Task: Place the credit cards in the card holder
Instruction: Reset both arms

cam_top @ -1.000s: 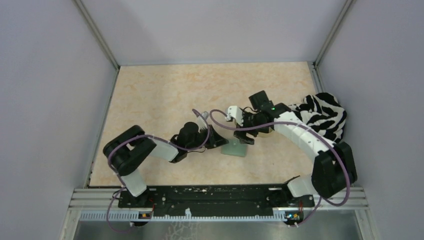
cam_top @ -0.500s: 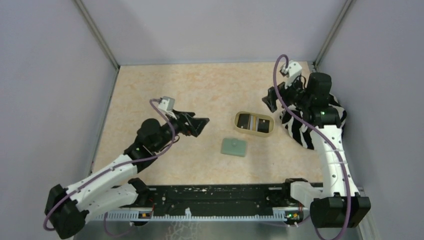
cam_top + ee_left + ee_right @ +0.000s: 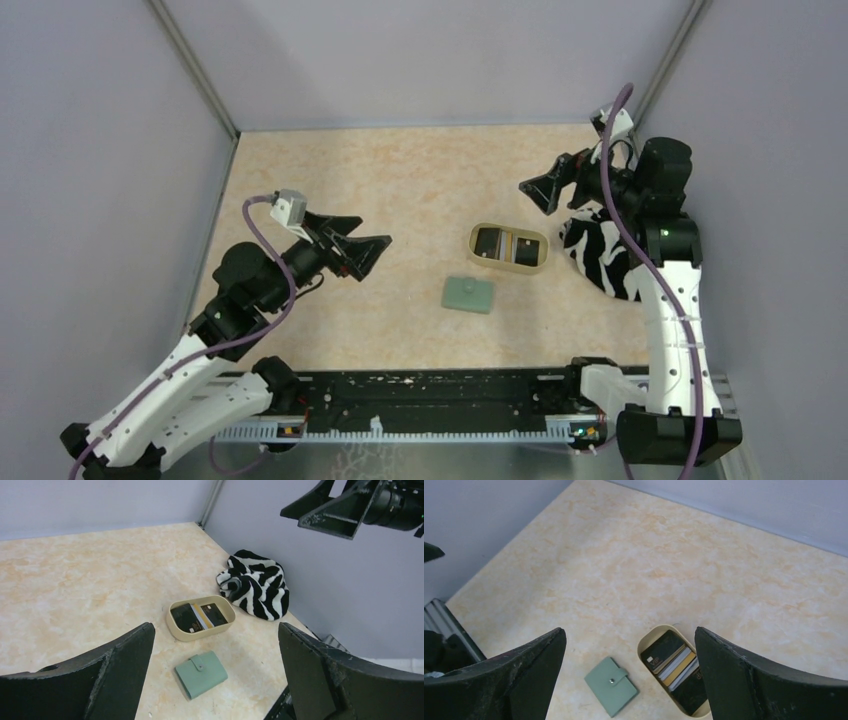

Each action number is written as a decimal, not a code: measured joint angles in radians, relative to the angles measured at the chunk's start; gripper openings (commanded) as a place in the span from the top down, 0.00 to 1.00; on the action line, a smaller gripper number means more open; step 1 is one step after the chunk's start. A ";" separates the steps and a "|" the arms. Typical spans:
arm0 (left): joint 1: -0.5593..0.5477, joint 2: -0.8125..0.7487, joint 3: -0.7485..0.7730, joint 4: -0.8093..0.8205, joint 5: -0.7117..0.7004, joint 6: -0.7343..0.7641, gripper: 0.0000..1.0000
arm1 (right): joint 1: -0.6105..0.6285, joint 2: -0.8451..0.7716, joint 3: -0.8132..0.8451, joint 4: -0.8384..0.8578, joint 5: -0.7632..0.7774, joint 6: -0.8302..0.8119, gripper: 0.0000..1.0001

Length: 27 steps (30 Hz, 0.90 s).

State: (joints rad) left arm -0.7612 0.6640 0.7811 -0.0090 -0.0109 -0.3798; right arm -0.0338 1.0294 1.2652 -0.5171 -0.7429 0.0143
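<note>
The card holder (image 3: 468, 294) is a pale green wallet, snapped closed and flat on the table near the front middle. It also shows in the wrist views as the card holder (image 3: 201, 674) (image 3: 611, 686). Behind it, the credit cards (image 3: 495, 245), black and gold, lie stacked inside a tan tray (image 3: 546, 252). My left gripper (image 3: 370, 235) hovers high to the left, open and holding nothing. My right gripper (image 3: 545, 180) hangs high at the back right, open and holding nothing. In the wrist views the cards (image 3: 197, 616) (image 3: 674, 667) lie far below the left gripper (image 3: 215, 625) and the right gripper (image 3: 629, 630).
A zebra-striped cloth (image 3: 605, 255) lies bunched against the right wall, just right of the tray and under my right arm. Grey walls enclose the table on three sides. The arms' black base rail (image 3: 430, 390) runs along the near edge.
Both arms have lifted up and pulled apart from the middle, left arm to the left, right arm to the back right. Both grippers opened. The tray of cards is now uncovered.
</note>
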 measured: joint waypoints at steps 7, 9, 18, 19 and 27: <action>0.000 -0.041 0.000 -0.073 0.065 -0.001 0.01 | -0.048 -0.015 0.014 0.008 -0.037 0.102 0.02; 0.000 -0.052 0.000 -0.088 0.067 -0.001 0.01 | -0.056 -0.015 0.014 0.009 -0.037 0.114 0.02; 0.000 -0.082 -0.014 -0.094 0.065 0.000 0.01 | -0.083 -0.015 0.014 0.022 -0.048 0.126 0.01; 0.000 -0.082 -0.019 -0.094 0.065 0.000 0.01 | -0.087 -0.015 0.014 0.023 -0.049 0.128 0.02; 0.000 -0.074 -0.057 -0.085 0.063 0.008 0.01 | -0.109 -0.012 0.012 0.045 -0.065 0.147 0.02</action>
State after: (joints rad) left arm -0.7612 0.5896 0.7238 -0.0940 0.0525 -0.3717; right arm -0.1425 1.0176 1.2770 -0.4721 -0.8078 0.1616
